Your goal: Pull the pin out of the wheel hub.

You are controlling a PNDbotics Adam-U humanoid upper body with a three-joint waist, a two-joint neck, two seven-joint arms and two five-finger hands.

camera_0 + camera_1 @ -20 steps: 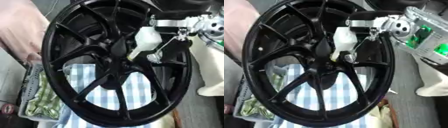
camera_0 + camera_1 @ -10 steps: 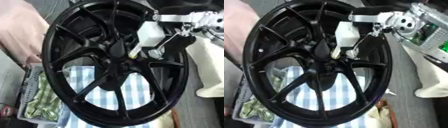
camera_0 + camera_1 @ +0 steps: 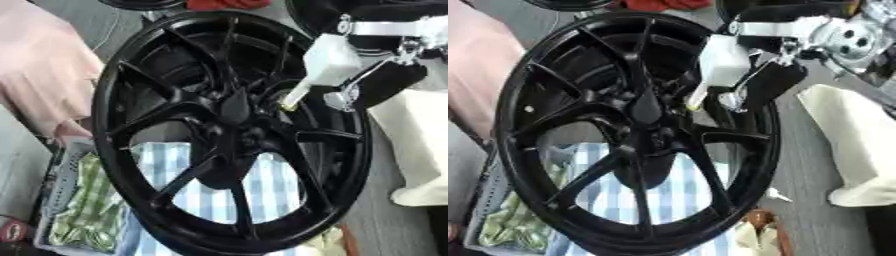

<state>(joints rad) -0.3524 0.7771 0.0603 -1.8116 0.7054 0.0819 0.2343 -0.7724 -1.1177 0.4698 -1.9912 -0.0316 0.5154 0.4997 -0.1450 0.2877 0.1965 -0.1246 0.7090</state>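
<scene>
- Wheel hub (image 3: 229, 131): glossy black alloy wheel with thin paired spokes running from a dark centre to a deep rim. Lies flat, face toward the camera, filling most of the view.
- Pin (image 3: 288, 105): small yellowish tip just right of the wheel's centre, near the spoke roots; details too small to make out.

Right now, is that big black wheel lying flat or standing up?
Lying flat, face up. The black wheel faces the camera with its spokes spread, and blue checked cloth shows through the gaps between them.
</scene>
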